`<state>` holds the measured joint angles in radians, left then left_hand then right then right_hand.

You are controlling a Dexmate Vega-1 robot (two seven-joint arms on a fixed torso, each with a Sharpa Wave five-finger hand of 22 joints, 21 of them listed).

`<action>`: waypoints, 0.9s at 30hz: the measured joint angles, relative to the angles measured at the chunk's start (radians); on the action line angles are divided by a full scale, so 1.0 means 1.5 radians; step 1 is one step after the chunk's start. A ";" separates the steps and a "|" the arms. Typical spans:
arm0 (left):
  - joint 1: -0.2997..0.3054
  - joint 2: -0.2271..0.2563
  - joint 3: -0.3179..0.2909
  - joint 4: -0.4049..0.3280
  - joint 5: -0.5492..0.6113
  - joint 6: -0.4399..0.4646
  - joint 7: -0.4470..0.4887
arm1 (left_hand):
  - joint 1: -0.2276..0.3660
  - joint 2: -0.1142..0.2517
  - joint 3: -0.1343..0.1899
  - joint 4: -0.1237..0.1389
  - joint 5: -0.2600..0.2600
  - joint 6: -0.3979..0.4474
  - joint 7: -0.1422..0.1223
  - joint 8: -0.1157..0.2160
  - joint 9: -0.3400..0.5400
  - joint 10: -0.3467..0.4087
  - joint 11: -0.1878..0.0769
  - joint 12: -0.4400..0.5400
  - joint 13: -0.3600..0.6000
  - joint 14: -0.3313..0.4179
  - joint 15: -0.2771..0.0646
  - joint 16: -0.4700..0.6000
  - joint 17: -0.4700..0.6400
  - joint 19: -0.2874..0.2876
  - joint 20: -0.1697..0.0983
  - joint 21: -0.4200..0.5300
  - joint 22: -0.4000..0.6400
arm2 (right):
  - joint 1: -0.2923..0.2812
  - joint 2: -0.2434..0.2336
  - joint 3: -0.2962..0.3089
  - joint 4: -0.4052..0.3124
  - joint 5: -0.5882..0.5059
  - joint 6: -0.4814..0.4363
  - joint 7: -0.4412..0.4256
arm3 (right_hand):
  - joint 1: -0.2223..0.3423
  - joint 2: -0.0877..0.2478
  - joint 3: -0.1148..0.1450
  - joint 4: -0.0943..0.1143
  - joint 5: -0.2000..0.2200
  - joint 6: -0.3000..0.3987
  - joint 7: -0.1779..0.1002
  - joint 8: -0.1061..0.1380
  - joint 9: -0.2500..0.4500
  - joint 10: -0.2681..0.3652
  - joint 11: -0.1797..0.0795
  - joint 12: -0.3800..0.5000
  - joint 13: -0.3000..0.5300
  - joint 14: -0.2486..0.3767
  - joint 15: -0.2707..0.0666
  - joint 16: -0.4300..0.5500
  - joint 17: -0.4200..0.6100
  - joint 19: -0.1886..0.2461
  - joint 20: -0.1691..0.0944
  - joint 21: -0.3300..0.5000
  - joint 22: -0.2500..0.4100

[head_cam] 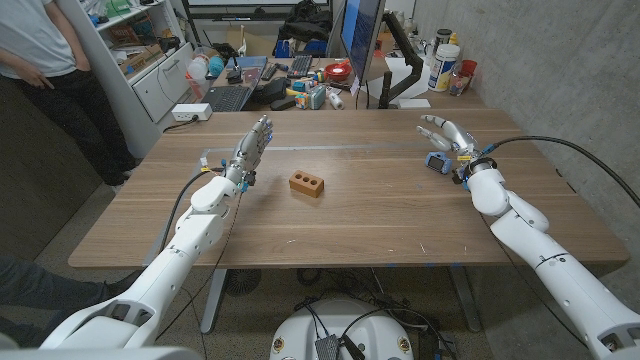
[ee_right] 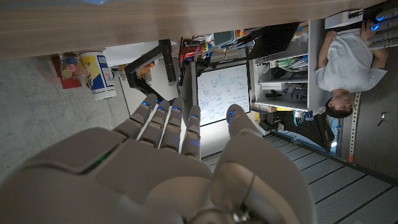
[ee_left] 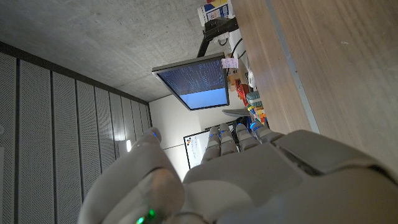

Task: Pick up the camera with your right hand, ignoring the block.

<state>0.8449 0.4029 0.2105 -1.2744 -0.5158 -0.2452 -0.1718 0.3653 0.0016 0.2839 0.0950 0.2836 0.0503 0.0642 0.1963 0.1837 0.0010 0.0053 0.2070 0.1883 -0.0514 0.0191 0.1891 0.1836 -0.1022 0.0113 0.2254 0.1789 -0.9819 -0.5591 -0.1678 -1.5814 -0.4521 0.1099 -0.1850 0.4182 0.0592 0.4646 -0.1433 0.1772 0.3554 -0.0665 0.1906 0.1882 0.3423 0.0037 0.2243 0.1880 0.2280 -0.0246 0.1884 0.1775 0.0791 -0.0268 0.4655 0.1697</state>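
The camera [head_cam: 437, 161], small and blue, sits on the desk [head_cam: 380, 215] directly under the right hand [head_cam: 449, 137], whose fingers are spread and hold nothing. Step in hand: the approach. Next: lower and close around it. The block [head_cam: 307, 183] stays mid-desk.

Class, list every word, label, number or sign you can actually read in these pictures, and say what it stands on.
None can be read.
Monitor: lines of text, too small to read.
Whiteboard: handwriting, too blurred.
White tub: printed label, too blurred.
Camera and block: no lettering shows.
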 measured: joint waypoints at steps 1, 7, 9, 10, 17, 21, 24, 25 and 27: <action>0.000 0.000 0.000 0.001 0.000 0.000 -0.001 | 0.000 0.000 0.000 0.000 0.000 0.000 0.000 0.000 0.000 0.000 0.000 0.000 0.000 0.000 0.000 0.000 0.000 0.000 0.000 0.000 0.000 | 0.000 -0.001 -0.001 -0.002 -0.003 -0.007 0.001 | 0.005 -0.005 0.000 -0.003 0.000 0.000 0.000 0.000 0.000 0.000 0.000 0.000 0.000 -0.002 0.002 -0.002 -0.001 0.000 0.000 0.000 0.000; -0.003 -0.001 0.000 0.008 -0.002 0.000 -0.005 | 0.000 0.000 0.000 0.000 0.000 0.000 0.000 0.000 0.000 0.000 0.000 0.000 0.000 0.000 0.000 0.000 0.000 0.000 0.000 0.000 0.000 | 0.000 -0.007 -0.007 -0.014 -0.014 -0.029 0.007 | 0.023 -0.016 0.004 -0.015 0.000 -0.005 0.000 0.000 0.000 -0.006 -0.001 0.000 0.000 -0.007 0.008 -0.003 -0.001 -0.005 0.005 -0.010 0.000; -0.005 -0.002 0.000 0.013 -0.002 0.000 -0.006 | 0.000 0.000 0.000 0.000 0.000 0.000 0.000 0.000 0.000 0.000 0.000 0.000 0.000 0.000 0.000 0.000 0.000 0.000 0.000 0.000 0.000 | 0.000 -0.010 -0.009 -0.021 -0.022 -0.046 0.012 | 0.034 -0.020 0.006 -0.018 0.000 -0.007 -0.002 0.000 0.000 -0.007 -0.002 -0.003 0.000 -0.004 0.019 -0.003 -0.001 -0.005 0.010 -0.011 0.000; -0.006 -0.003 0.000 0.016 -0.003 0.000 -0.007 | 0.000 0.000 0.000 0.000 0.000 0.000 0.000 0.000 0.000 0.000 0.000 0.000 0.000 0.000 0.000 0.000 0.000 0.000 0.000 0.000 0.000 | 0.000 -0.011 -0.009 -0.024 -0.026 -0.054 0.014 | 0.036 -0.022 0.006 -0.018 0.000 -0.009 0.000 0.000 0.000 -0.008 -0.004 -0.005 0.000 -0.001 0.023 -0.003 -0.001 -0.004 0.014 -0.014 0.000; -0.010 -0.005 0.000 0.027 -0.005 -0.002 -0.013 | 0.000 0.000 0.000 0.000 0.000 0.004 -0.004 0.000 0.000 -0.002 -0.002 0.000 0.000 0.004 -0.004 0.000 0.000 0.004 0.003 -0.002 0.000 | 0.001 -0.017 -0.016 -0.040 -0.043 -0.087 0.026 | 0.055 -0.032 0.006 -0.018 0.000 -0.018 0.002 0.000 0.000 -0.023 -0.004 -0.005 0.000 0.004 0.056 -0.003 -0.001 0.001 0.035 -0.024 0.000; -0.014 -0.006 0.000 0.036 -0.007 -0.004 -0.017 | 0.000 0.000 -0.002 0.002 0.000 0.004 -0.004 0.000 0.000 0.000 -0.005 0.000 0.000 0.004 -0.004 0.000 0.000 0.001 0.006 -0.003 0.000 | 0.003 -0.021 -0.021 -0.051 -0.056 -0.114 0.036 | 0.063 -0.040 0.006 -0.018 0.000 -0.027 0.000 0.000 0.003 -0.028 -0.005 -0.005 0.000 0.017 0.083 0.000 0.000 0.010 0.063 -0.032 0.000; -0.016 -0.006 0.000 0.040 -0.007 -0.005 -0.019 | 0.000 0.000 -0.003 0.003 0.000 0.006 -0.006 0.000 0.000 -0.002 -0.010 0.000 0.000 0.004 -0.004 0.000 0.000 0.000 0.007 -0.003 0.000 | 0.004 -0.023 -0.024 -0.057 -0.062 -0.127 0.041 | 0.064 -0.041 0.006 -0.018 0.000 -0.032 0.001 0.000 0.003 -0.030 -0.003 -0.005 0.000 0.024 0.095 0.003 0.000 0.013 0.078 -0.034 0.000; -0.016 -0.006 0.000 0.040 -0.007 -0.005 -0.019 | 0.000 0.000 -0.003 0.003 0.000 0.007 -0.007 0.000 0.000 -0.002 -0.010 0.000 0.000 0.003 -0.004 0.000 0.000 0.000 0.007 -0.003 0.000 | 0.004 -0.024 -0.025 -0.058 -0.063 -0.129 0.042 | 0.065 -0.042 0.006 -0.018 0.000 -0.034 0.000 0.000 0.003 -0.032 -0.001 -0.006 0.000 0.027 0.098 0.003 0.000 0.016 0.080 -0.034 0.000; -0.018 -0.006 0.000 0.043 -0.007 -0.005 -0.020 | 0.000 0.000 -0.003 0.003 0.000 0.007 -0.007 0.000 0.000 -0.002 -0.010 0.000 0.000 0.000 -0.007 0.000 0.000 0.000 0.007 -0.003 0.000 | 0.004 -0.025 -0.027 -0.063 -0.068 -0.139 0.046 | 0.066 -0.044 0.006 -0.018 0.000 -0.034 0.000 0.000 0.003 -0.033 -0.001 -0.010 0.000 0.027 0.098 0.003 0.000 0.016 0.080 -0.037 0.000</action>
<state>0.8181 0.3933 0.2098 -1.2100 -0.5263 -0.2531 -0.2024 0.3653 0.0016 0.2796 0.0994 0.2836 0.0610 0.0534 0.1963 0.1836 -0.0026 -0.0092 0.2070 0.1883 -0.0513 0.0086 0.1891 0.1836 -0.1026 0.0220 0.2216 0.1788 -0.9755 -0.5968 -0.2082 -1.6752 -0.5540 -0.0990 -0.1156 0.5179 -0.0062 0.4737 -0.1699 0.1772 0.3050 -0.0661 0.1906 0.1933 0.2933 0.0028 0.2089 0.1880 0.2679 0.1217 0.1933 0.1768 0.1026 0.0932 0.4101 0.1697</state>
